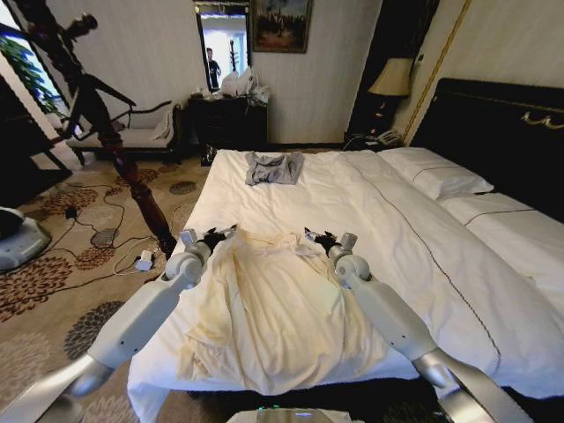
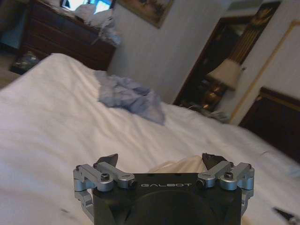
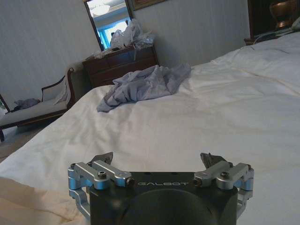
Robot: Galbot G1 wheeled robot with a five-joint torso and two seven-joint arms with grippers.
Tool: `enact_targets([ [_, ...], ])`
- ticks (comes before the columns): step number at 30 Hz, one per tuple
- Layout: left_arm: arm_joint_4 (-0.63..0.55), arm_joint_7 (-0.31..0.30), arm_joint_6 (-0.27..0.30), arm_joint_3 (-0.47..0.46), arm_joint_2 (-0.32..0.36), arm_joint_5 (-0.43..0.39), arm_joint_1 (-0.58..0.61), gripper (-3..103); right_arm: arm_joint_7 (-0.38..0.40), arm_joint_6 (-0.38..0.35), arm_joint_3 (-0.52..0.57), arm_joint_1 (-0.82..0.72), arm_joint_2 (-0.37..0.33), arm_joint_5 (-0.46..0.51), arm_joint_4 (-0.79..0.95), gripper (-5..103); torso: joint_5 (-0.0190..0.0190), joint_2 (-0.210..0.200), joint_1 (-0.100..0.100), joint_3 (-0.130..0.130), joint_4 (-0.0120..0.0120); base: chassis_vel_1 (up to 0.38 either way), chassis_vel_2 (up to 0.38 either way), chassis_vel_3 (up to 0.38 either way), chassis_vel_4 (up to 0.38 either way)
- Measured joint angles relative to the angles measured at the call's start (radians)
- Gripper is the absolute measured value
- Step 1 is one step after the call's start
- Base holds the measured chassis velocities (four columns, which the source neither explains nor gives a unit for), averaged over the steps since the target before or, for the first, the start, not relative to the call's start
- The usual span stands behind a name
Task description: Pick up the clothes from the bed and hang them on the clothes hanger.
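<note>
Clothes (image 1: pixel 273 304), a cream, soft, limp robe-like garment spread on the white-duveted bed (image 1: pixel 370 203), will sag, so pinch its shoulders where your left hand (image 1: pixel 216 236) and right hand (image 1: pixel 317 238) hover with fingers apart.

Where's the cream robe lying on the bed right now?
In the head view, the clothes lie spread on the near end of the bed, collar between the left gripper and right gripper.

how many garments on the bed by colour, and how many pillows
cream garment: 1
grey garment: 1
white pillows: 2
total: 4 things on the bed
</note>
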Motion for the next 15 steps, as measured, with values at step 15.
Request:
enact_targets([
  [15,-0.078,-0.135,0.06,-0.134,-0.001,-0.002,0.023,100,0.0,0.001,0.046,-0.068,-0.059,-0.017,0.052,100,-0.0001,0.0,0.0,0.0,-0.0001,0.004,0.009,0.001,0.002],
])
